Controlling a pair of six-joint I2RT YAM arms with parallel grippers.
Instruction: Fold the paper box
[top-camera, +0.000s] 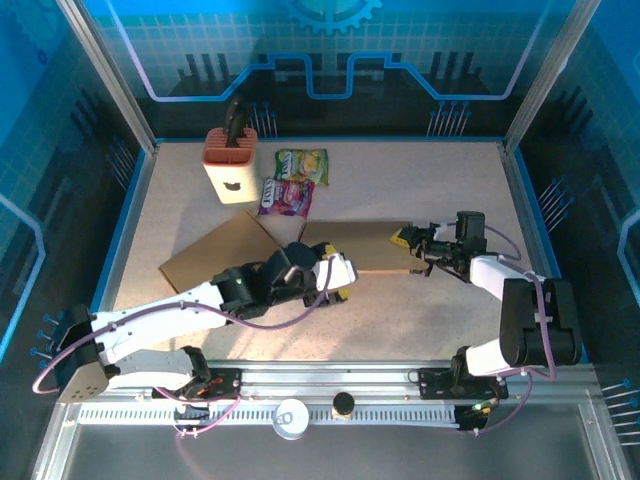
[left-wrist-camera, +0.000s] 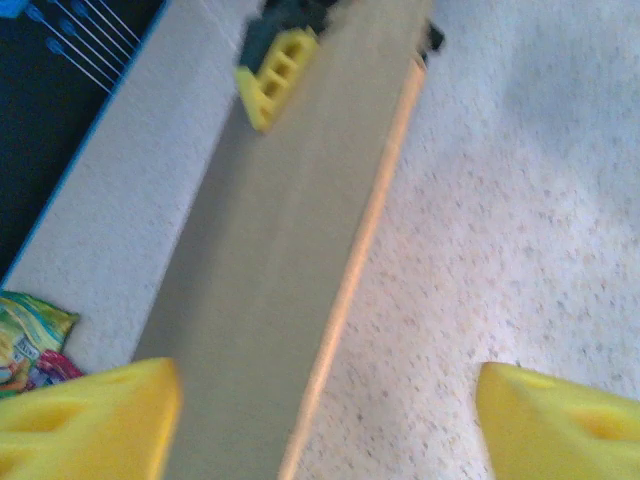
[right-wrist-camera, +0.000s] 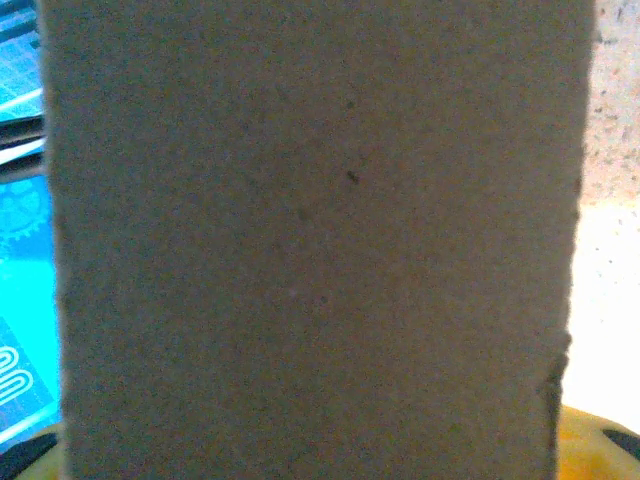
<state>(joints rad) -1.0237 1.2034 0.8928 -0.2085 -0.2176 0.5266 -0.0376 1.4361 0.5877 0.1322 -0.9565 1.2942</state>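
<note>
The paper box (top-camera: 355, 245) is a flat brown cardboard sheet lying across the middle of the table, with a second panel (top-camera: 215, 255) spreading to the left. My left gripper (top-camera: 335, 275) hovers over its front edge, open. In the left wrist view its yellow fingertips (left-wrist-camera: 90, 420) stand wide apart, with the box's long edge (left-wrist-camera: 340, 300) running between them. My right gripper (top-camera: 412, 240) is shut on the box's right end. One of its yellow fingers (left-wrist-camera: 272, 75) rests on top of the cardboard. In the right wrist view the cardboard (right-wrist-camera: 310, 240) stands close before the camera.
An orange and white holder (top-camera: 230, 162) with a black tool in it stands at the back left. Two snack packets (top-camera: 300, 162) (top-camera: 285, 197) lie beside it. Blue walls ring the table, and an aluminium rail (top-camera: 330, 385) runs along the near edge.
</note>
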